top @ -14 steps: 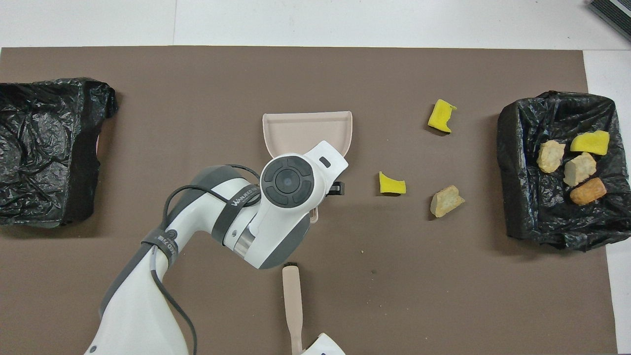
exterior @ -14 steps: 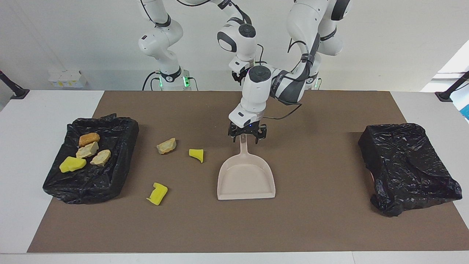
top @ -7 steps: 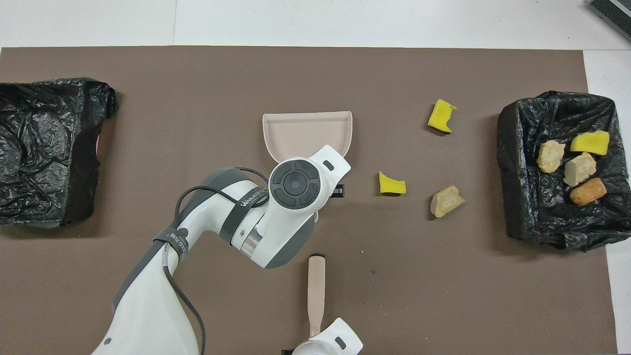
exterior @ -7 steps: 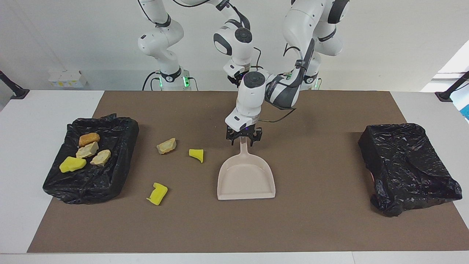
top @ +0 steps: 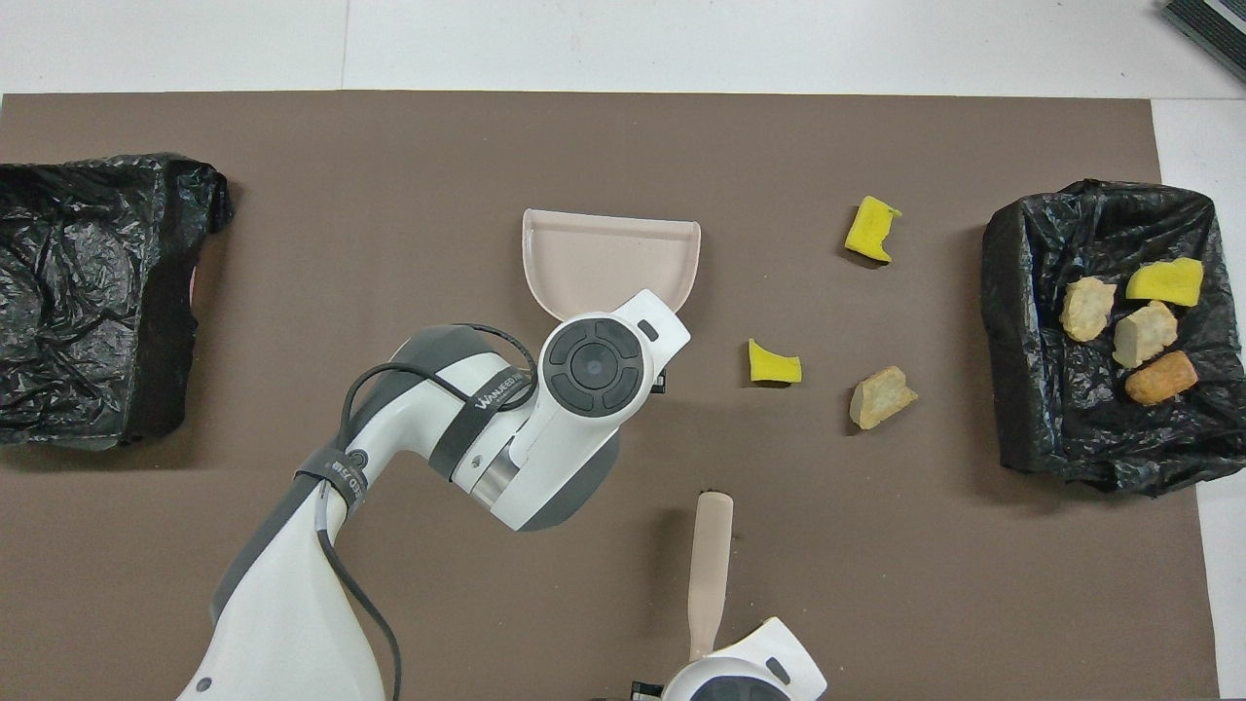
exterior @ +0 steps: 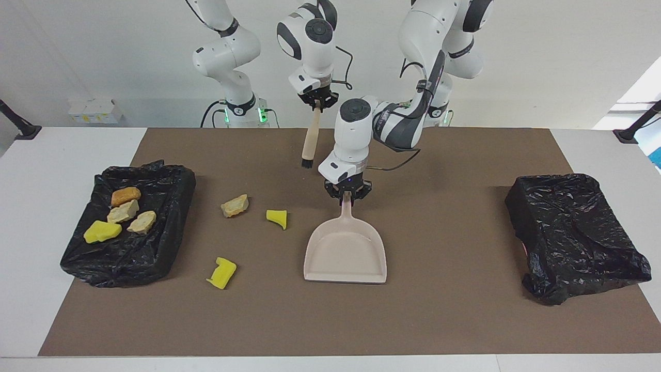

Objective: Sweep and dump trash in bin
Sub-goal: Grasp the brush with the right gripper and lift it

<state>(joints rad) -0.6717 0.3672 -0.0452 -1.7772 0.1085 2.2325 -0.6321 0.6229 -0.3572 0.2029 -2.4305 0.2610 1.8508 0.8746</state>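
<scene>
Left gripper (exterior: 348, 198) at frame centre clenches the beige plastic dustpan's (exterior: 346, 253) handle. Right gripper (exterior: 316, 99), upper centre, grasps the beige brush (exterior: 310, 144) hanging over the brown mat (exterior: 454, 310). Three yellow-and-tan trash scraps (exterior: 235, 205) lie centre-left; four sit in the black-lined bin (exterior: 165, 227) at frame left

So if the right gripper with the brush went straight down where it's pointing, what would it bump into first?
Probably just the brown mat. The right gripper holds the brush hanging bristles-down over bare mat, beside the left arm; no trash looks to be under it.

Glossy crinkled bin liner (exterior: 573, 232), matt mat (exterior: 439, 310)
</scene>
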